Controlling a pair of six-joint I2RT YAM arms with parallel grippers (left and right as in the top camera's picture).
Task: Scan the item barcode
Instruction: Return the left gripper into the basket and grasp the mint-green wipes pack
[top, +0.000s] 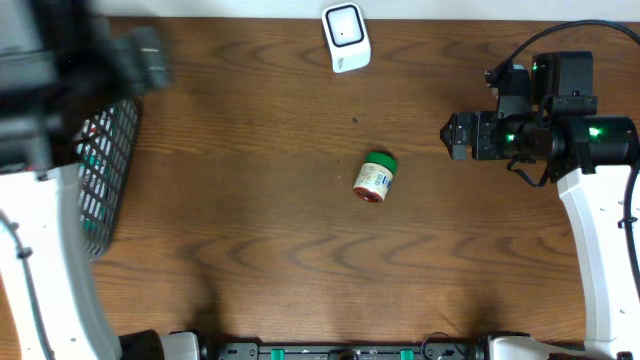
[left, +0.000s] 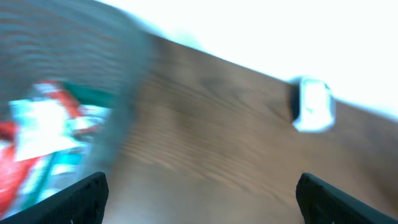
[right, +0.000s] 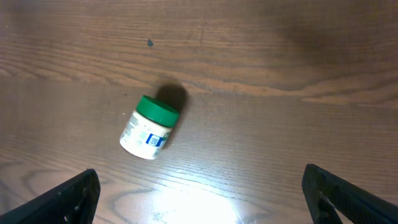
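Note:
The item, a small white jar (top: 376, 177) with a green lid, lies on its side mid-table; the right wrist view shows the jar (right: 148, 127) with a blue-marked label, and no barcode is readable. A white scanner (top: 346, 38) rests at the far edge, and in the left wrist view the scanner (left: 313, 104) is blurred. My right gripper (top: 455, 135) hovers to the right of the jar, open and empty (right: 199, 196). My left gripper (top: 150, 60) is a blur at the far left above the basket, open with nothing between its fingers (left: 200, 199).
A black mesh basket (top: 105, 180) stands at the left edge. In the left wrist view it holds blurred red, white and teal packages (left: 43, 134). Bare wooden tabletop (top: 250, 250) surrounds the jar.

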